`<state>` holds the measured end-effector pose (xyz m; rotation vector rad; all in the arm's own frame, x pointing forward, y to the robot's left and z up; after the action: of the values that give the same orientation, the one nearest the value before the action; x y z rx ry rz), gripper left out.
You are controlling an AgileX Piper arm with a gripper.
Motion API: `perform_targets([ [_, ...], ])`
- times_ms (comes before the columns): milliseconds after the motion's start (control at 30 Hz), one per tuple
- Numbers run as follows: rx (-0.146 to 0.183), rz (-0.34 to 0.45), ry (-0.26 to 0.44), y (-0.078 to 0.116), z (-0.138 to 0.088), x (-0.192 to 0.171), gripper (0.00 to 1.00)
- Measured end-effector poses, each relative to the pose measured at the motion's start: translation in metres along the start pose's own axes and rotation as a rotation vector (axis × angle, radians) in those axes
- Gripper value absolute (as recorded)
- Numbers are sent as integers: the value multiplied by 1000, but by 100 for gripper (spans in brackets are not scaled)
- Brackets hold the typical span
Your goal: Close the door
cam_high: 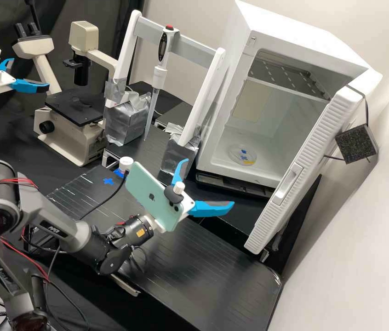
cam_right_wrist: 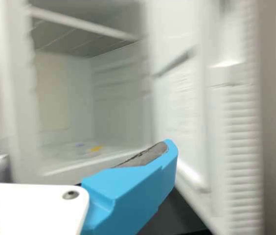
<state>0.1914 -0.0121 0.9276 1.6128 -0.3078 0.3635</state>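
In the high view, my gripper [cam_high: 208, 182] is open, its two blue fingers spread wide with nothing between them. It is in front of the white cabinet [cam_high: 295, 27], left of the door [cam_high: 306, 168]. The door stands swung out at the cabinet's right side, with a ribbed edge and a recessed handle [cam_high: 289, 185]. A gap separates the fingers from the door. From the wrist, one blue finger of the gripper [cam_right_wrist: 133, 188] appears in front of the cabinet opening, and the open door [cam_right_wrist: 241, 147] shows its inner side and ribbed edge.
A dish [cam_high: 243, 155] lies inside the cabinet. Left of it, a pipette [cam_high: 154, 92] hangs on a white frame [cam_high: 203, 96] with taped feet. A microscope [cam_high: 72, 108] and a small capped bottle [cam_high: 125, 164] stand further left. A wall [cam_high: 355, 239] rises right of the door.
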Motion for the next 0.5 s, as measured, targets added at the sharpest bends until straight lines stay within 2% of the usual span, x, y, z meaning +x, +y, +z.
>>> perform_targets([
  [133,19,96,-67,24,15,-2,100],
  [333,21,122,-115,33,34,10,100],
  [500,-22,152,-159,35,52,30,100],
])
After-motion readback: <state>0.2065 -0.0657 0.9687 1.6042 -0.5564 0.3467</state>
